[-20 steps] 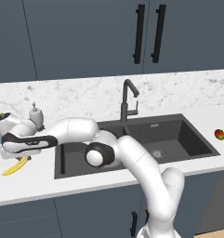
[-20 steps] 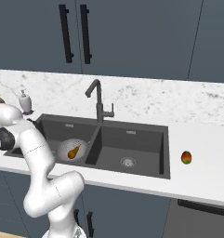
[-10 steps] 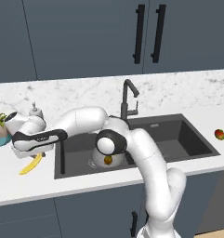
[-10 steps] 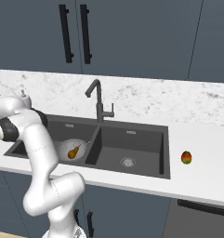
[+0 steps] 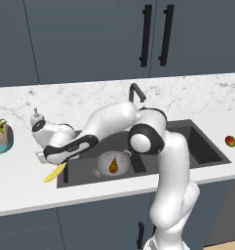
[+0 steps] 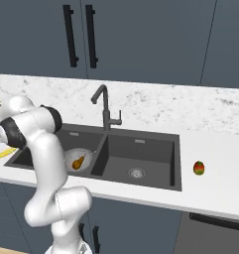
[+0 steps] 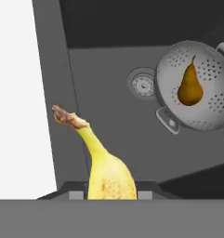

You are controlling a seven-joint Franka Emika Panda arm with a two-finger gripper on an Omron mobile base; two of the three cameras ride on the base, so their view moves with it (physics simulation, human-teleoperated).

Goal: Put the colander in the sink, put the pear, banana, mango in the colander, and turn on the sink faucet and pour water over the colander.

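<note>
Closest to us, the tool (image 7: 111, 189) is nearly closed around the middle of the banana (image 7: 105, 168), whose stem end juts out ahead over the left edge of the sink (image 7: 108, 121). We judge the fruit is carried, since in the left base view its yellow body (image 5: 55, 172) hangs below the hand just at the sink's left rim.

A little further on, the colander (image 7: 195, 85) sits on the floor of the left basin, next to the round drain (image 7: 142, 85), with the pear (image 7: 190, 87) lying inside it. The same bowl and pear show in the left base view (image 5: 112, 163).

Beyond that stands the sink faucet (image 6: 106, 108) at the back of the divider, and far off on the desk (image 6: 215, 183), right of the sink, lies the mango (image 6: 199, 168).

We see two risks. The grip is near the middle of a long fruit, but it may still swing or slip while carried. And if it is let go short of the colander, or lands across the rim, it could tip the light bowl or fall into the basin.
</note>
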